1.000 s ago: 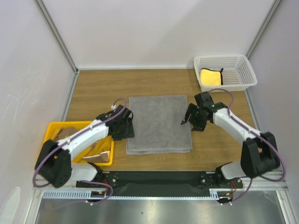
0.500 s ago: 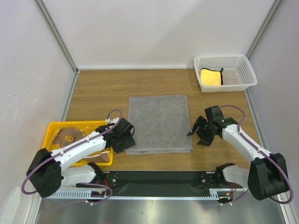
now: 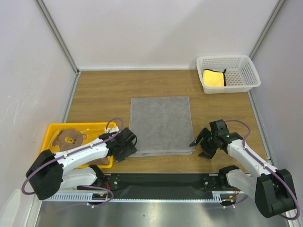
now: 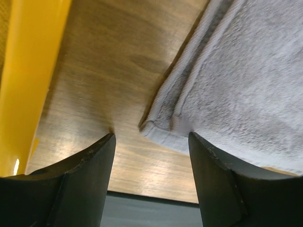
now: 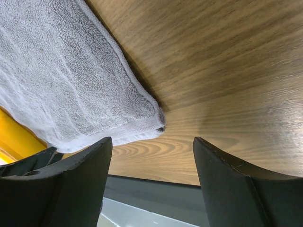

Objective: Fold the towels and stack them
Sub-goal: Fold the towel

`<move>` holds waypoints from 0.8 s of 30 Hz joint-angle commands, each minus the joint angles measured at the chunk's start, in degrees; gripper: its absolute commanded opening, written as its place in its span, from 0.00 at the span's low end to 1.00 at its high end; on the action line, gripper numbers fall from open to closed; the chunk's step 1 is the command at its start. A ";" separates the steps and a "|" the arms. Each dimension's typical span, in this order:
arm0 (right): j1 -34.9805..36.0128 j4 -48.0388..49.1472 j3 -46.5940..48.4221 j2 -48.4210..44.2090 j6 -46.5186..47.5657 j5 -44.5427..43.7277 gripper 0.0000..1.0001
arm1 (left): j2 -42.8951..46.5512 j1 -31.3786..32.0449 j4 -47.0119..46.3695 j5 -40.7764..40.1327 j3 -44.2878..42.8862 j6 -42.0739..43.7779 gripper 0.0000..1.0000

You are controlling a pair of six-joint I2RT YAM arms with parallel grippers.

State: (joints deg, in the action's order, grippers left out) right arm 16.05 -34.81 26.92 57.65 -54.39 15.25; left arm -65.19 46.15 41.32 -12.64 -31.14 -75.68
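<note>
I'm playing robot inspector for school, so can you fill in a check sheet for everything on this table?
surface: wood table, nothing spilled.
job's things: grey towel folded mid-table; yellow towel in basket; bear towel in tray.
clutter: yellow tray left, white basket far right.
grippers: left gripper open at grey towel's near left corner; right gripper open at near right corner; both empty.
cables: purple cable loops on each arm.
surroundings: white walls, metal posts.

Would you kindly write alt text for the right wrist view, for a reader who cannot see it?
The open right gripper frames the near right corner of the folded grey towel, which lies on the wooden table. A sliver of yellow tray shows past the towel.
</note>
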 commanded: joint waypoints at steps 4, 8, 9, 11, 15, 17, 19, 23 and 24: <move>0.03 2.81 -1.60 -1.66 -3.53 0.05 0.75 | -0.11 0.34 -6.34 -2.82 3.10 -4.38 0.68; -0.14 2.81 -3.09 -2.45 -5.45 -0.13 0.74 | 0.59 0.43 -8.18 -3.09 5.38 -7.45 0.63; -0.15 2.73 -3.88 -2.89 -5.90 -0.13 0.74 | 0.76 0.43 -8.45 -3.18 5.73 -7.73 0.60; -0.06 2.90 -4.85 -4.29 -7.39 -0.30 0.73 | 1.20 0.69 -9.41 -3.26 6.61 -8.86 0.57; 0.12 2.81 -7.57 -6.40 -9.85 -0.74 0.71 | 0.24 1.13 -10.38 -3.09 7.67 -10.01 0.42; 0.21 2.90 -8.28 -7.63 -11.17 -0.74 0.69 | -0.64 1.22 -11.44 -2.83 8.11 -10.10 0.32; 0.38 3.69 -9.33 -8.51 -12.58 -0.92 0.63 | -1.43 1.66 -12.22 -2.56 8.20 -10.28 0.25; 1.17 5.27 -10.92 -9.92 -16.09 -0.92 0.59 | -2.92 2.01 -12.32 -2.39 8.02 -10.98 0.06; 1.52 5.62 -11.09 -9.92 -16.71 -0.92 0.59 | -3.19 2.10 -12.32 -2.47 7.93 -10.98 0.05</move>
State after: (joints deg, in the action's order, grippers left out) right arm 16.67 -30.06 17.43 47.99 -67.44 15.57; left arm -65.36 47.57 26.11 -15.03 -25.87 -85.95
